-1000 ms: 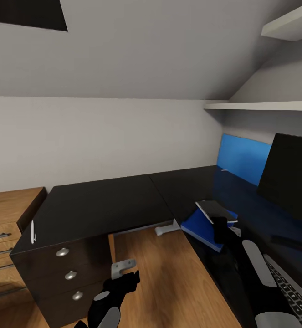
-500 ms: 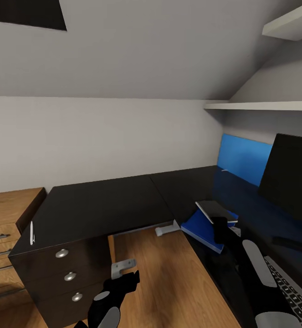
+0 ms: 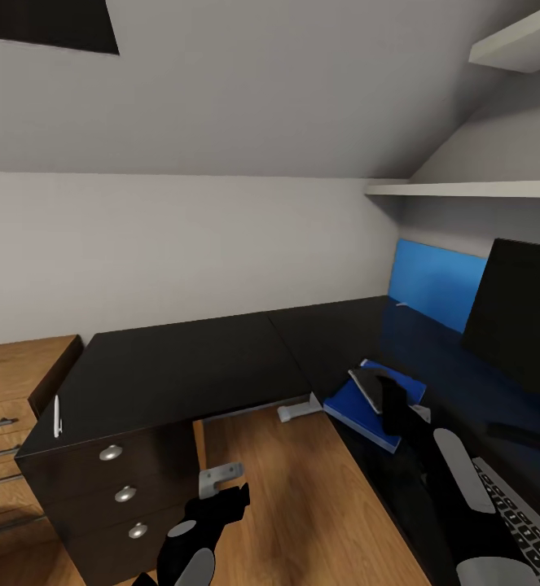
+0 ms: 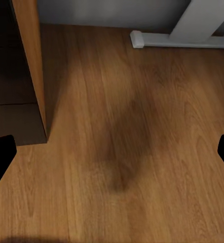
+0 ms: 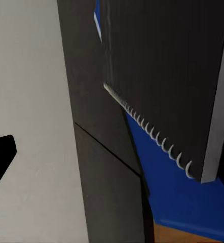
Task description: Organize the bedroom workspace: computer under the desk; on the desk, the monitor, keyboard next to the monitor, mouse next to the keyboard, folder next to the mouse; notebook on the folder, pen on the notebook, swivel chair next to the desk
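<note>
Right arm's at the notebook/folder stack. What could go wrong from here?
1. The notebook sits tilted on the folder beside the right gripper; it may slide off.
2. The folder lies at the desk edge; a nudge could tip it floorward.
3. The pen lies close to a desk corner; a clumsy pick could knock it off.

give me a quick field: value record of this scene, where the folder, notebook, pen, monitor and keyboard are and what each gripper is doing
folder: flat on the desk, near its front edge
notebook: over the folder, tilted; spiral edge shows in the right wrist view
pen: on the desk's left wing, above the drawers, apart from the notebook
monitor: upright on the desk, far right
keyboard: on the desk, in front of the monitor
right gripper: at the notebook; grip cannot be told
left gripper: open, low over the wood floor
</note>
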Motion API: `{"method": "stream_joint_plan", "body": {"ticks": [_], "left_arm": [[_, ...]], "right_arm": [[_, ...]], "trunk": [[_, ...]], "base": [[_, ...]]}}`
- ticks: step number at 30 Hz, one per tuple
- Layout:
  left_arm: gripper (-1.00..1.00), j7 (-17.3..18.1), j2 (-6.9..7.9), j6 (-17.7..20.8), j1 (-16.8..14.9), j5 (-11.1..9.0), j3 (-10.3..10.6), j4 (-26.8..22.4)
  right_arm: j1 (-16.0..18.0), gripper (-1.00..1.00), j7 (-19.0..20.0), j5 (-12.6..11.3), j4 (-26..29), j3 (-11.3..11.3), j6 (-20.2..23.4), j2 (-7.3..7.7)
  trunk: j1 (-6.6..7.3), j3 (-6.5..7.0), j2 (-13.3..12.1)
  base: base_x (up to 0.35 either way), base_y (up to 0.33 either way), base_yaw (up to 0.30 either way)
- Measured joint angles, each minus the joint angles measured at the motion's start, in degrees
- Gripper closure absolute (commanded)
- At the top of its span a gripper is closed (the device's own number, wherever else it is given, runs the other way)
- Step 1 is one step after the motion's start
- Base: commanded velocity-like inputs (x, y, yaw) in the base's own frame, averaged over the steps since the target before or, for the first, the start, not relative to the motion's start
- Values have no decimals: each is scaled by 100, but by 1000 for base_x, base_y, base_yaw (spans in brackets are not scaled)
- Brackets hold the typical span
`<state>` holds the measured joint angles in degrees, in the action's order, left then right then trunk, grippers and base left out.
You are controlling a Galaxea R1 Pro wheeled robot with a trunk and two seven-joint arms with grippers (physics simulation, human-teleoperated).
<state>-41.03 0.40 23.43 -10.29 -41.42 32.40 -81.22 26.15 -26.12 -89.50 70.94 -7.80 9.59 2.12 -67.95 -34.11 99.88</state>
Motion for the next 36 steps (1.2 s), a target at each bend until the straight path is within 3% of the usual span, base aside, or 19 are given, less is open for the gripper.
{"method": "stream_joint_plan", "body": {"ticks": [17,22,36], "left_arm": [[-100,20,-7,-1,-2,-2,1,0],[-100,0,-13,-2,0,-1,10,0],[-100,-9,-1,0,1,-5,0,0]], "right_arm": [[0,-100,8,-6,1,-2,8,0],[0,-100,9,-3,1,2,8,0],[0,-100,9,-2,1,13,8,0]], "trunk": [[0,0,0],[109,89,-199],[109,90,-201]], "base": [[0,0,0],[0,0,0],[-17,0,0]]}}
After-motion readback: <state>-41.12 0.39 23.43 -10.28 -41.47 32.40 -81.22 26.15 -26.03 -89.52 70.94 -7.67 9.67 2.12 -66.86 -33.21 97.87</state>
